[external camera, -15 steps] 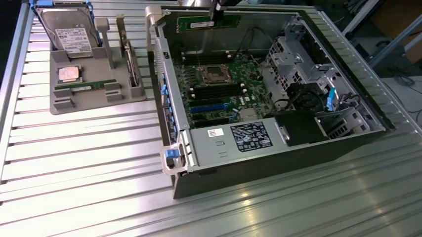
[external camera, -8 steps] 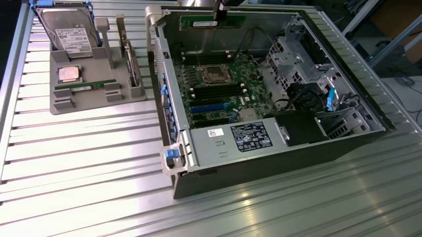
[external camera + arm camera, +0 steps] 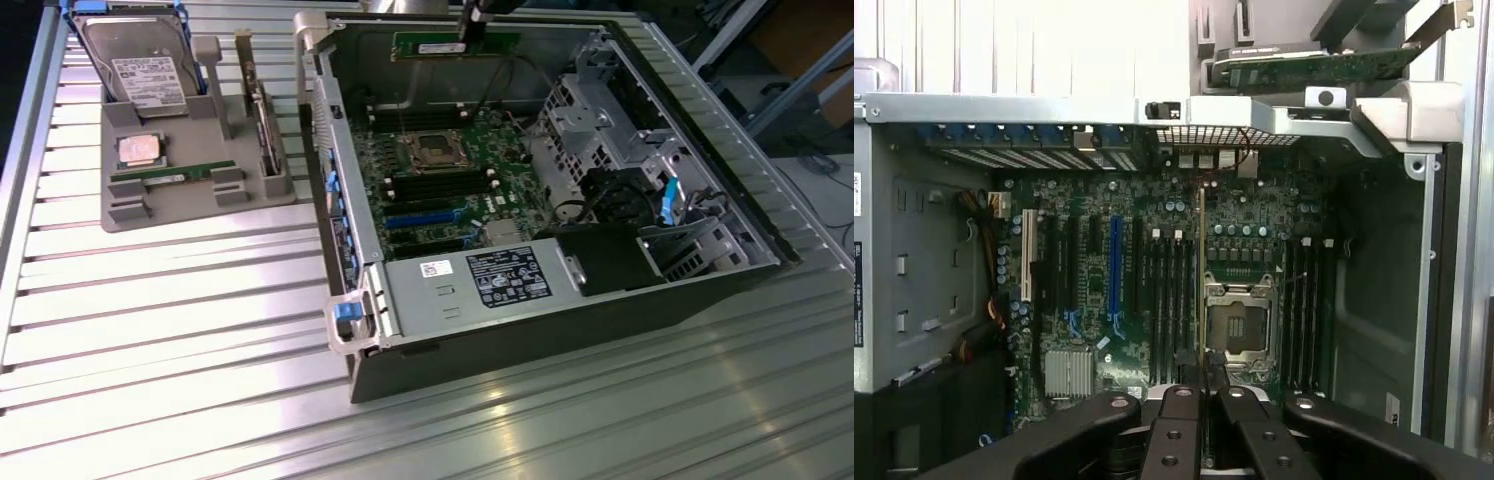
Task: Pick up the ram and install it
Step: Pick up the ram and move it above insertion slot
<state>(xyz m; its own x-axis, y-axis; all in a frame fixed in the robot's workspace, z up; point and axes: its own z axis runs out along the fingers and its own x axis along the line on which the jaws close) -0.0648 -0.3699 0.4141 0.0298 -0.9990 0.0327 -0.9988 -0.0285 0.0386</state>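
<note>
Claw [image 3: 470, 36] clamped narrow on ram [image 3: 434, 46] above case [image 3: 534, 340] edge; skewed stick could miss memory slots [image 3: 447, 187], jam.

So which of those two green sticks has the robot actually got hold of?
The ram up over the open computer case, pinched in the hand; its twin sits in the grey tray.

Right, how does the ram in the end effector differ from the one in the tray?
The held ram is clamped in the end effector; the tray ram rests in the tray. The held ram hangs above the case; the tray ram sits beside it, on the exterior view's left. Both are long, narrow green sticks.
</note>
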